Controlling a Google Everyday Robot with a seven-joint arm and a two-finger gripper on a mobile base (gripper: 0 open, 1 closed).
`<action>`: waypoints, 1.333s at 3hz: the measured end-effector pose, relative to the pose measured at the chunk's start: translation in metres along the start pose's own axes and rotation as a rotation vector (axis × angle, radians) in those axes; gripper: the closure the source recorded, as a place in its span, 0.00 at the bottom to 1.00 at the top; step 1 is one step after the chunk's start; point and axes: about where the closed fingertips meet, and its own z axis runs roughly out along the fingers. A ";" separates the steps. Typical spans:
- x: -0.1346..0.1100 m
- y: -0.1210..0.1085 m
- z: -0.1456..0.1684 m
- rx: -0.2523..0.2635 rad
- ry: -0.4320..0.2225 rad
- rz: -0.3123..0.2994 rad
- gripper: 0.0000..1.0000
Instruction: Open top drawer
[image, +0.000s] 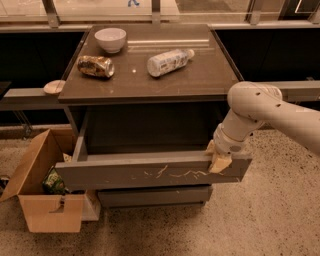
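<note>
Top drawer (150, 172) stood pulled out of the cabinet (200, 82) at lower centre, its scratched front facing the camera. Gripper (218, 156) was at the front's upper edge near the right end, one finger (220, 164) outside. Bowl (110, 39), can (95, 66) and bottle (167, 61) sat on top; box (35, 200) lower left.

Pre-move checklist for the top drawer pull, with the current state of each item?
1. Top drawer pulled out of the cabinet: ok.
2. Gripper at the drawer front's right end, by its top edge: ok.
3. Firm hold on the drawer front: cannot tell.
4. Clearance between the drawer's left end and the cardboard box: cannot tell.
5. Bottle lying on the cabinet top, back from the front edge: ok.
</note>
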 end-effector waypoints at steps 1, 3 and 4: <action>0.000 0.000 0.000 0.000 0.000 0.000 0.59; 0.000 0.000 0.000 0.000 0.000 0.000 0.12; -0.001 0.000 0.000 -0.005 -0.005 -0.009 0.00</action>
